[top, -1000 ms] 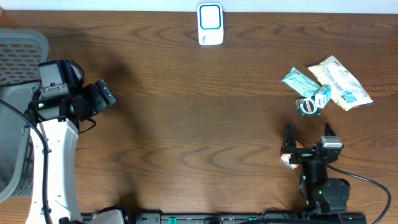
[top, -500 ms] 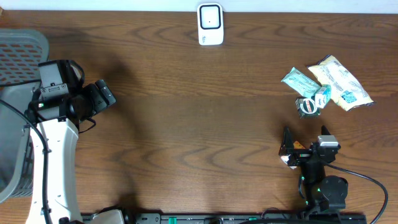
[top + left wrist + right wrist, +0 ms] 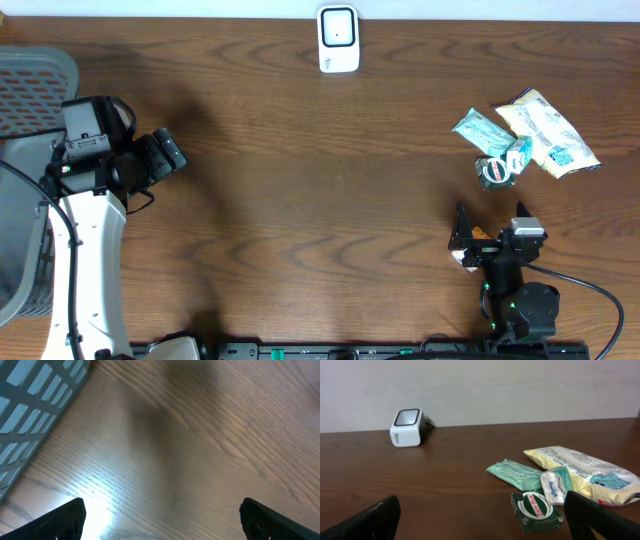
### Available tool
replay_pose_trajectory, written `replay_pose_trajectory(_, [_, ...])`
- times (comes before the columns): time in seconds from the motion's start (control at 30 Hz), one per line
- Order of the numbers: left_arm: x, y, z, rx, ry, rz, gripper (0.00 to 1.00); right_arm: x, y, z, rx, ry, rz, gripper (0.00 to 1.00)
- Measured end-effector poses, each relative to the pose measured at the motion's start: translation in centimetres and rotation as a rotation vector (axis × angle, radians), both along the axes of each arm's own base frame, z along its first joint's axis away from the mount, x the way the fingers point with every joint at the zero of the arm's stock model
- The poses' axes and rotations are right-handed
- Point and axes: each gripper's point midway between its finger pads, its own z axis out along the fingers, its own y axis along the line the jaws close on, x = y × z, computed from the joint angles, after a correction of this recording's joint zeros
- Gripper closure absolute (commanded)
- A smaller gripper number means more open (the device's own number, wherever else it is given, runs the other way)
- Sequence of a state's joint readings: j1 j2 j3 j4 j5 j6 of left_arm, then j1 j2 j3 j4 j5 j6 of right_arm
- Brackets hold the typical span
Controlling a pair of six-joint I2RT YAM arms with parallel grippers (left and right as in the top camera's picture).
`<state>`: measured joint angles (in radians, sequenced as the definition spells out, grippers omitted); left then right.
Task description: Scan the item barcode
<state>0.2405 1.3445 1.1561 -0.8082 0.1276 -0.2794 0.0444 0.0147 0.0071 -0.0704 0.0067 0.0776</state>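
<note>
The wooden table [image 3: 320,200] has a grey basket [image 3: 30,90] at its left edge. The left gripper [image 3: 168,155] near the basket and the right gripper [image 3: 493,215] are both wide open and hold nothing. A yellow bag [image 3: 548,130] lies at the right, and a white scanner [image 3: 338,38] stands at the far edge. A green pouch [image 3: 480,130] and a small green tin [image 3: 494,172] lie beside the bag.

Holds the left pincer [image 3: 172,152] spread wide and empty, aimed rightward over the left side of the desk [image 3: 300,200]. Carries it on a white-shelled left arm [image 3: 90,260] rising from the near edge, ending in a black wrist. Shows just two dark fingertips [image 3: 60,519] at the bottom corners of the left wrist view, well apart. Sets the right pincer [image 3: 492,212] by the near right edge, aimed away, jaws splayed, nothing between. Seems to fold the black right arm [image 3: 520,300] compactly behind it.
</note>
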Motion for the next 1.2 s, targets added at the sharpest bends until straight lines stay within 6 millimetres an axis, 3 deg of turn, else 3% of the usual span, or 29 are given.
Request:
replay_pose_trajectory(0.1, [0.0, 0.0, 0.3, 0.002, -0.010, 0.000, 0.02, 0.0, 0.0, 0.0, 0.000, 0.000, 0.000, 0.01])
replay_pose_trajectory(0.2, [-0.9, -0.2, 1.9, 0.017, -0.067, 0.000, 0.02, 0.0, 0.0, 0.0, 0.000, 0.000, 0.000, 0.01])
replay_pose_trajectory(0.27, [-2.5, -0.2, 3.4, 0.066, -0.151, 0.004, 0.02, 0.0, 0.0, 0.0, 0.000, -0.002, 0.000, 0.01])
replay_pose_trajectory(0.37, [-5.7, -0.2, 2.7, 0.114, -0.170, 0.022, 0.02, 0.0, 0.0, 0.0, 0.000, -0.002, 0.001, 0.01])
replay_pose_trajectory(0.43, [-6.7, -0.2, 2.3, 0.146, -0.241, 0.028, 0.02, 0.0, 0.0, 0.1, 0.000, -0.003, 0.001, 0.01])
replay_pose_trajectory(0.63, [-6.0, -0.5, 2.6, 0.285, -0.683, 0.003, 0.02, 0.0, 0.1, 0.0, 0.000, -0.002, 0.005, 0.01])
replay_pose_trajectory(0.73, [-6.5, -2.4, 0.6, 0.359, -0.821, -0.104, 0.02, 0.0, 0.1, 0.1, 0.001, -0.003, 0.008, 0.01])
replay_pose_trajectory(0.97, [-7.5, -3.0, -3.6, 0.418, -0.835, -0.166, 0.02, 0.0, 0.1, 0.0, 0.001, -0.001, 0.008, 0.01])
replay_pose_trajectory(1.2, [-7.9, -3.1, -1.5, 0.452, -0.909, -0.167, 0.02, 0.0, 0.1, 0.1, 0.001, -0.002, 0.008, 0.01])
